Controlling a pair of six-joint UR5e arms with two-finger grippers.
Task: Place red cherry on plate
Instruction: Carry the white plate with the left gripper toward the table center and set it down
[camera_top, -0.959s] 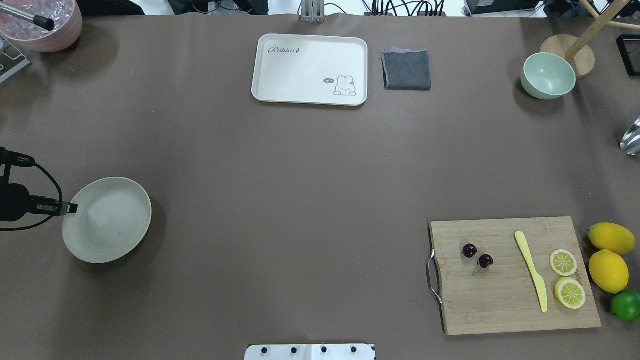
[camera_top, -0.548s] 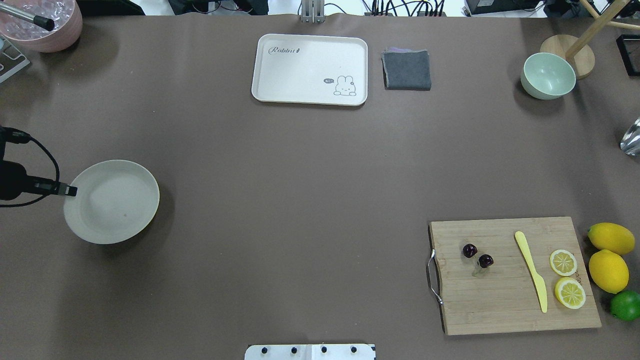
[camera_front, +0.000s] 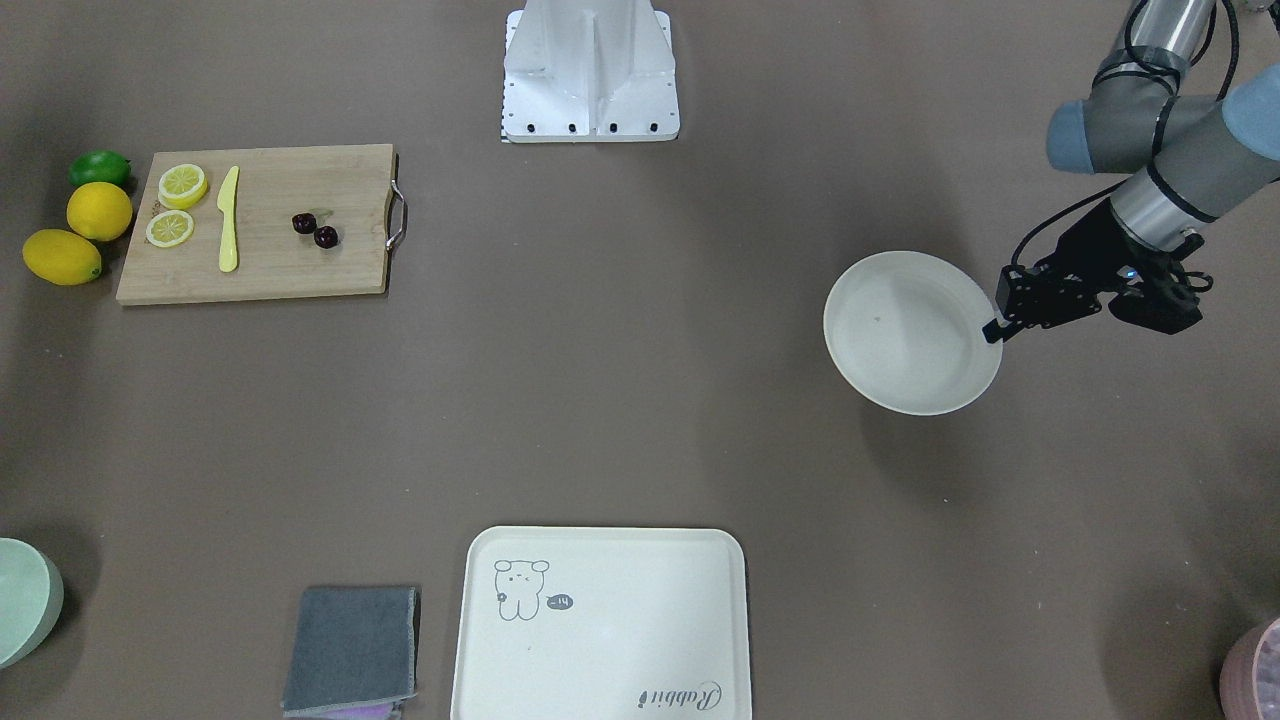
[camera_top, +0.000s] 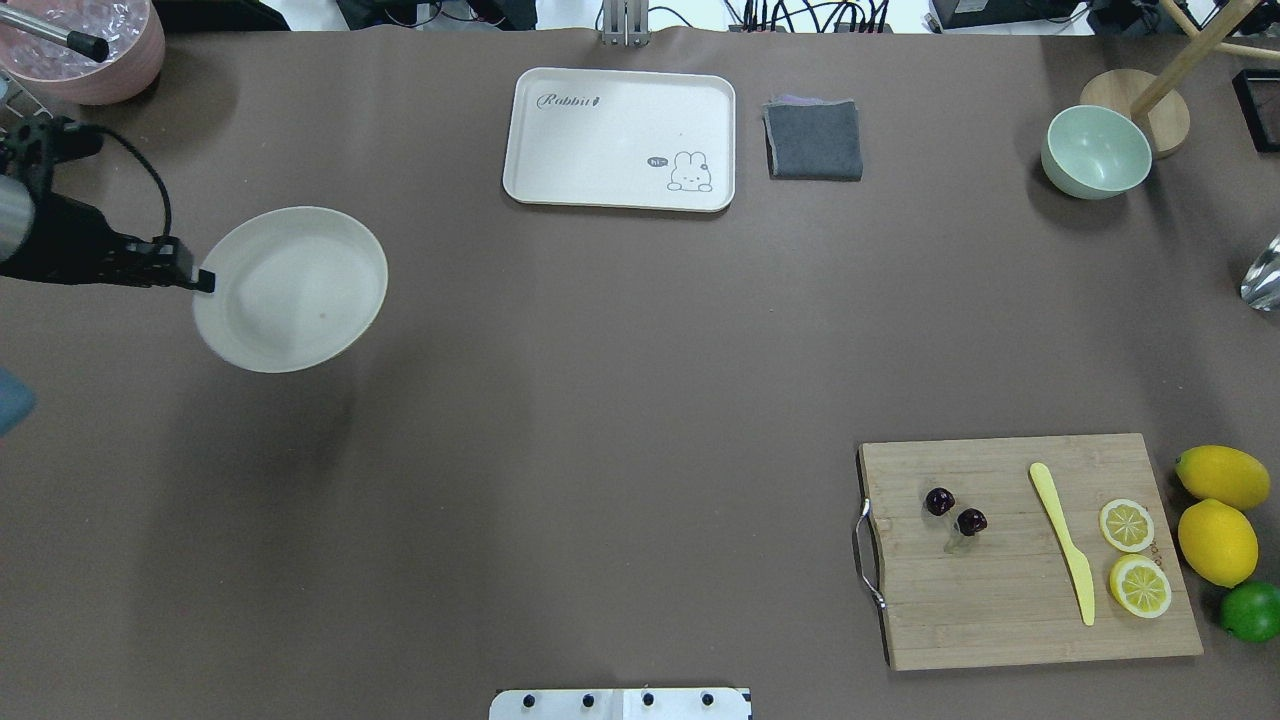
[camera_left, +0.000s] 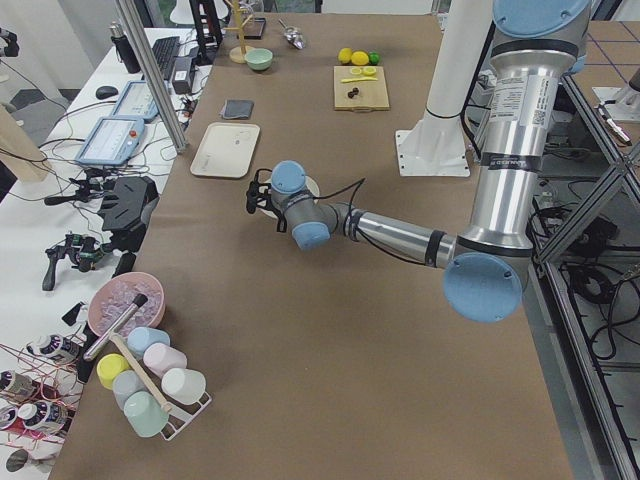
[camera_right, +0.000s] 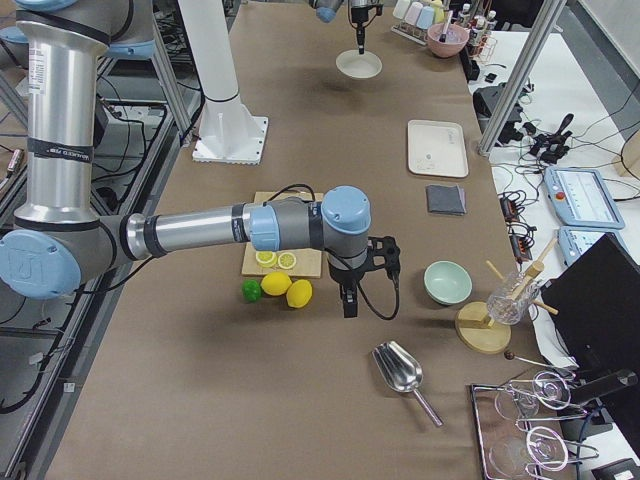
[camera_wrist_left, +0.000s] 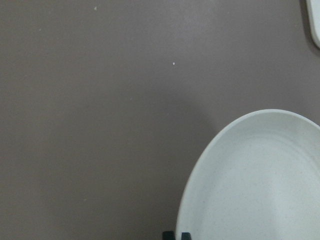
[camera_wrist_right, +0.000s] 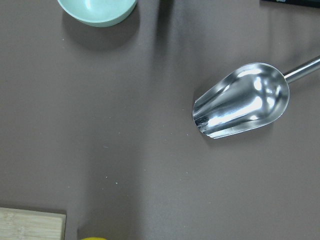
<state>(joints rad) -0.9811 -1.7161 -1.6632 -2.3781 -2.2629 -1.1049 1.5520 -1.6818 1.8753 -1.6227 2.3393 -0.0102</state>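
The red cherry (camera_top: 970, 521), two dark balls on thin stems, lies on the wooden cutting board (camera_top: 1000, 610), also seen across the table (camera_front: 326, 237). The off-white plate (camera_top: 300, 290) hangs tilted above the table on the far left. My left gripper (camera_top: 205, 282) is shut on its left rim. From across the table the same gripper (camera_front: 992, 330) pinches the plate (camera_front: 900, 330). In the left wrist view, the plate (camera_wrist_left: 260, 185) fills the lower right. My right gripper (camera_right: 347, 305) hovers past the lemons; I cannot tell whether it is open.
On the board lie a yellow knife (camera_top: 1062, 540) and two lemon slices (camera_top: 1127, 524). Two lemons (camera_top: 1216, 540) and a lime (camera_top: 1250, 610) sit beside it. A rabbit tray (camera_top: 620, 138), grey cloth (camera_top: 814, 140), green bowl (camera_top: 1096, 152) and metal scoop (camera_wrist_right: 242, 107) lie farther off.
My left gripper has carried the plate away from the robot and somewhat toward the table's middle. The cherry and the board have not moved.
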